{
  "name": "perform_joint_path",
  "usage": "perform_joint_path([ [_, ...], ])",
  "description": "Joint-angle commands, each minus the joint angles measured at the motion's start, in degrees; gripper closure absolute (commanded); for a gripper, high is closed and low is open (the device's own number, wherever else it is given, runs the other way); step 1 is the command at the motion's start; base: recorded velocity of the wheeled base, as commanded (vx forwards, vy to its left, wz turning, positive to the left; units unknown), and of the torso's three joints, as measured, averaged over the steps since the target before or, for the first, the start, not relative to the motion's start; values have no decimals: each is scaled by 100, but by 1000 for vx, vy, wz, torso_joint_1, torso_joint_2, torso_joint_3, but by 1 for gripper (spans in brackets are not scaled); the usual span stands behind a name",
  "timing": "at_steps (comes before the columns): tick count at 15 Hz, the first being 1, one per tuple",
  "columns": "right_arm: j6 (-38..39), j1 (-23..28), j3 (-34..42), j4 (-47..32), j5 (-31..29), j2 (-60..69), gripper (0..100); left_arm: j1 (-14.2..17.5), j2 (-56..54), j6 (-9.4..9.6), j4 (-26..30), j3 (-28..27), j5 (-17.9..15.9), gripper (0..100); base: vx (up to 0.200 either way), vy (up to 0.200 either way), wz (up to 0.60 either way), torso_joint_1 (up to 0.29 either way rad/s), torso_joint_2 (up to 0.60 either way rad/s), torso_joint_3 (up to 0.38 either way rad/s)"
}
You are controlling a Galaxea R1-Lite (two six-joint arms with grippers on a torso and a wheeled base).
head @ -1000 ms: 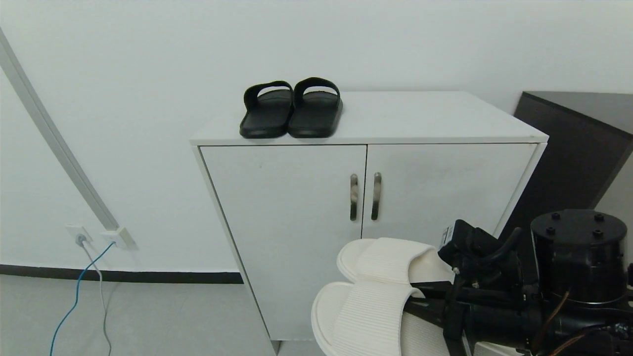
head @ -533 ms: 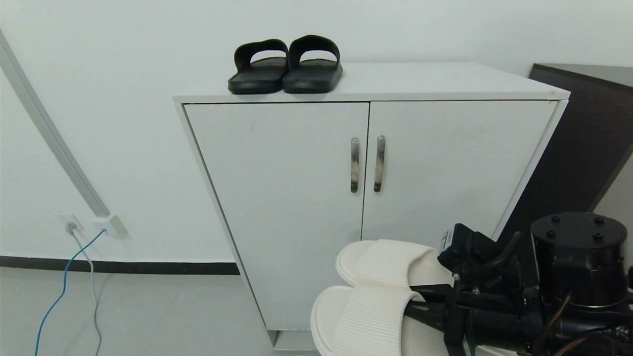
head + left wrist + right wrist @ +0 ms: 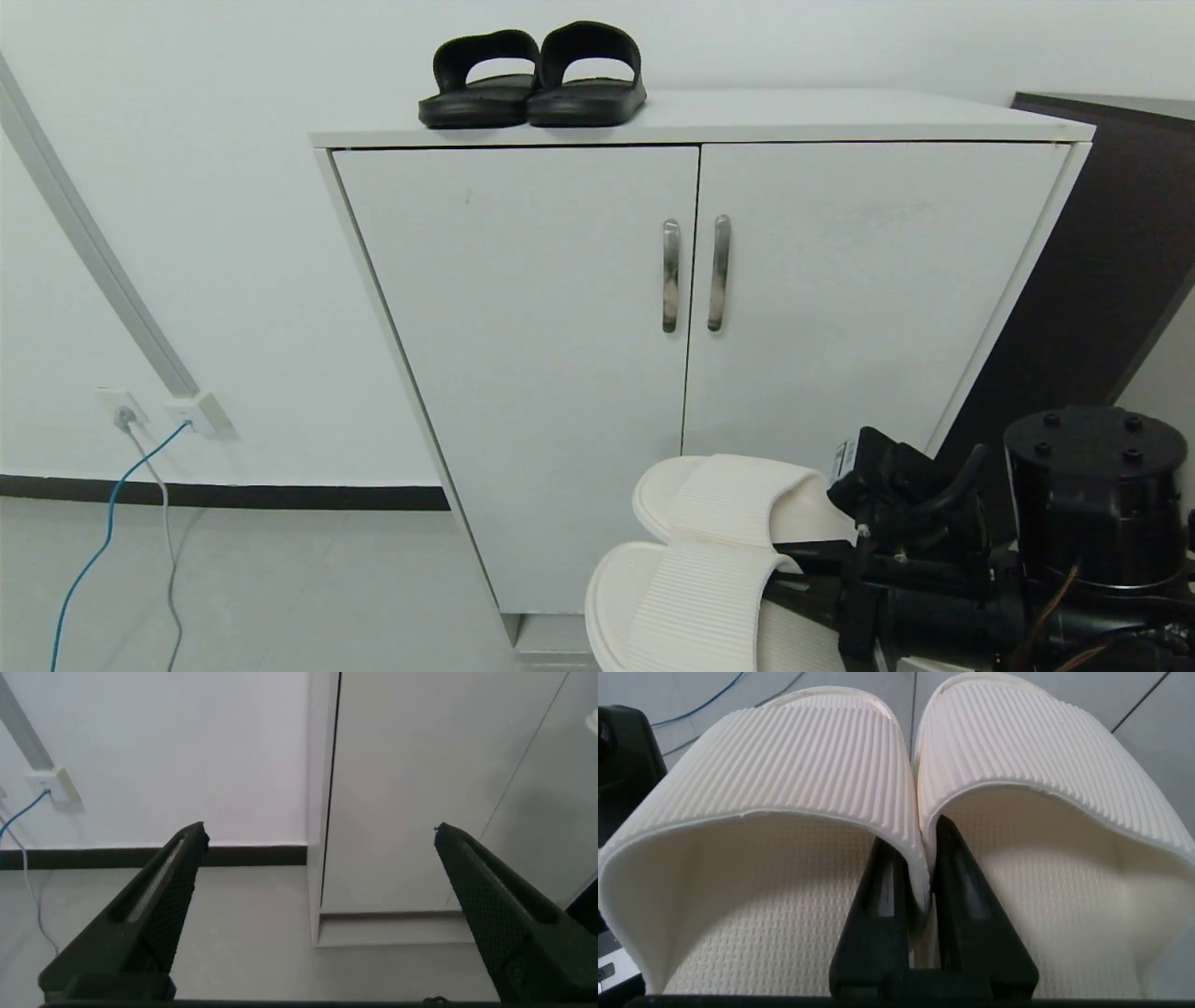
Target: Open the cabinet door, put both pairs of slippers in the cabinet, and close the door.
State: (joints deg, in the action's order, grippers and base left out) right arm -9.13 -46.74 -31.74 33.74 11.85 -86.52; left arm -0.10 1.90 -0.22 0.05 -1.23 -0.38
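The right gripper (image 3: 920,863) is clamped on the white slippers (image 3: 719,551), with one finger inside each slipper pinching their adjoining sides together. In the head view the pair hangs at 5 o'clock, before the cabinet's lower part. The left gripper (image 3: 320,833) has its fingers wide apart and holds nothing. The cabinet (image 3: 523,373) stands at centre with both doors (image 3: 840,280) closed and two handles (image 3: 669,275) side by side. The black slippers (image 3: 532,79) lie on its top at 12 o'clock. Wall sockets (image 3: 196,411) with cables (image 3: 93,560) are at 8 o'clock.
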Motion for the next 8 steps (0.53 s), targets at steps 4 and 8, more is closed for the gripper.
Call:
perform_joint_path([
  [4, -10, -2, 46, 1, 2, 3, 100, -8, 1357, -409, -31, -1353, -490, 0, 0, 0, 0, 0, 0, 0],
  [8, -89, -2, 195, 247, -7, -32, 100, -34, 3106, -330, -40, -2030, -1430, 0, 0, 0, 0, 0, 0, 0],
])
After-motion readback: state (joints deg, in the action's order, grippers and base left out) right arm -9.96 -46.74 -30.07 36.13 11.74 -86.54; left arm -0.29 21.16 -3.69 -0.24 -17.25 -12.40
